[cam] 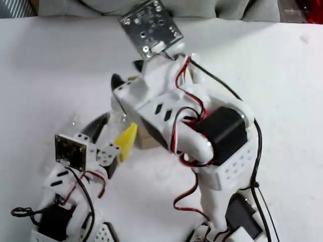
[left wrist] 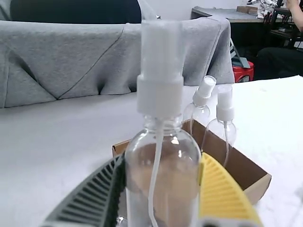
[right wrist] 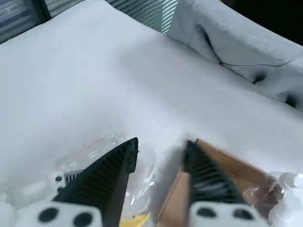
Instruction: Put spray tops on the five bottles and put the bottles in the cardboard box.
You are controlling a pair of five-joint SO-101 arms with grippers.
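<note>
**Left gripper holds capped bottle beside box; at least four bottles counted**

Hidden or unclear: in the high view the right arm (cam: 202, 131) covers nearly all of the cardboard box (left wrist: 236, 165), and we make out only a tan corner beneath it. The held bottle (left wrist: 161, 175) is cut off at its lower part in the left wrist view, so we cannot tell whether it rests on the white surface (cam: 282, 75). Its spray top (left wrist: 160, 71) sits on the neck with the tube hanging inside. We cannot judge whether it is screwed tight.

Fingers: the left gripper (cam: 121, 120) clamps the held bottle upright between one grey and one yellow finger (left wrist: 222, 194), just beside the box. The right gripper (right wrist: 162, 144) hangs above the bottle and the box edge, its black fingers parted by a moderate gap and holding nothing.

Counts:
- Bottles seen: at least four, one held, two bottles (left wrist: 221, 135) standing in the box and at least one lying on the white surface.
- Spray tops: three, one on the held bottle and one on each bottle in the box, with one tilted.
- Boxes: one.
</note>
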